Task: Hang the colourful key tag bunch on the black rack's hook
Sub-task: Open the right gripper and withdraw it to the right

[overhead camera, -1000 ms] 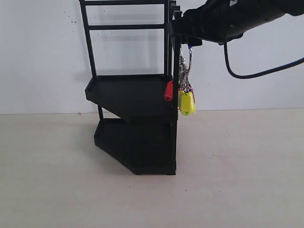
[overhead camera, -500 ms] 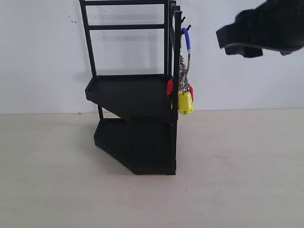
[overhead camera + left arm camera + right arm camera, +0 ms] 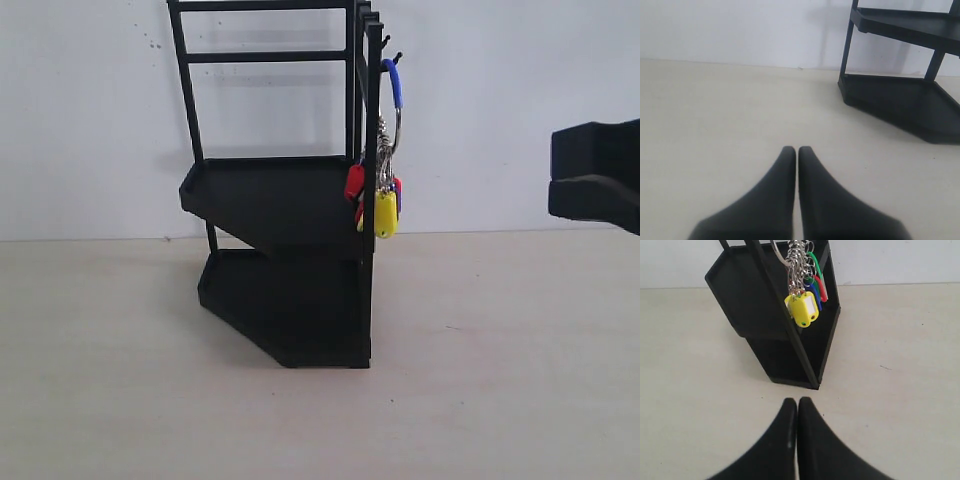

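Blue carabiner loop is seated on the hook; colourful key tag bunch is hung vertically beside the black rack, near the counter's far edge.
Right gripper is pressed closed, empty, set apart on the bunch's right; left gripper likewise closed, farther off. Nothing is seen between.

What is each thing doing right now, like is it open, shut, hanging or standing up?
colourful key tag bunch: hanging from the hook, nothing gripping it.
hook: carrying the bunch.
black rack: standing upright on the table.
left gripper: fingers shut, holding nothing.
right gripper: fingers shut, holding nothing, apart from the rack.
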### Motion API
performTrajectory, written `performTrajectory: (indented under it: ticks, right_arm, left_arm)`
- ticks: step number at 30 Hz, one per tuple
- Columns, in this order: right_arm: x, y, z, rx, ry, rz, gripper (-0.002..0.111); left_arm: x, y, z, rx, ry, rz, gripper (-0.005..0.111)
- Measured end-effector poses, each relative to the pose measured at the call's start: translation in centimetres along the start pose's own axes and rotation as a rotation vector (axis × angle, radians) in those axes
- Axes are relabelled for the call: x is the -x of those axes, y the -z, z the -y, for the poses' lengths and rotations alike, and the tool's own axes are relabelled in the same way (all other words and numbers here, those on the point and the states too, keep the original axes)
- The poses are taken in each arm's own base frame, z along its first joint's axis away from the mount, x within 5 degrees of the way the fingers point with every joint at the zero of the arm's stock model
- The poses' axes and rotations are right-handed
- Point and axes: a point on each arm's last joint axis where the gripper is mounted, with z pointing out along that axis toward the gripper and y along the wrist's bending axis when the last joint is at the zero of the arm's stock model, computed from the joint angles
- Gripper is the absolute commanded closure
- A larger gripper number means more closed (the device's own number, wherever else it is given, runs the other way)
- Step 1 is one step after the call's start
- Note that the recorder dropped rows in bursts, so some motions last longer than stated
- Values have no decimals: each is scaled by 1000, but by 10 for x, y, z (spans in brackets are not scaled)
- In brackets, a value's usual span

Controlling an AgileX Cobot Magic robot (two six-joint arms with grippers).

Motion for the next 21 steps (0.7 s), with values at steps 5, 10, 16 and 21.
performTrajectory:
  ticks: [5,10,16,21]
  right_arm:
    - [0,0,0,2,-9,-1,108]
    - [0,0,0,2,-9,-1,108]
    - [0,0,0,5,-18,2,108]
    - [1,9,0,5,27,31,108]
  left_arm:
    - [0,0,0,0,0,0,102]
    - [0,0,0,0,0,0,102]
    - [0,0,0,0,0,0,102]
    - [0,0,0,0,0,0,102]
